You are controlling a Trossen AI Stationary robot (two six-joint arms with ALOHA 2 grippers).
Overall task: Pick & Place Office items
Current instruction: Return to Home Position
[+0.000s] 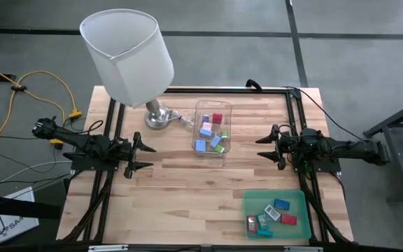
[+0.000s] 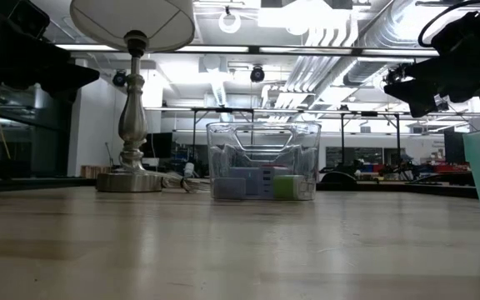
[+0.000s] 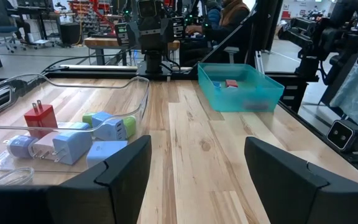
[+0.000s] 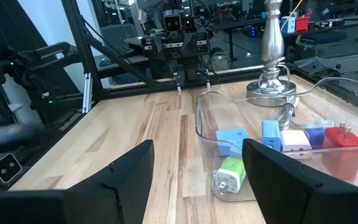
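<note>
— While we hover, how do we stand?
— Left gripper [image 1: 147, 157] left of the clear box [image 1: 212, 104], right gripper [image 1: 261, 148] right of it, both spread, empty.
— Office items [image 1: 206, 131]?
— Most inside the box; perhaps five in the green tray [image 1: 275, 193], apart.

Left arm [image 1: 89, 147], right arm [image 1: 320, 148] raised (jaws apart, empty).

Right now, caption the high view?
Left arm, right arm parked, jaws open, flanking clear bin of charger adapters; green tray part-filled.

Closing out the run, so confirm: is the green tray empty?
No: several pieces lie in the tray, a blue one and a red one among them.
</note>
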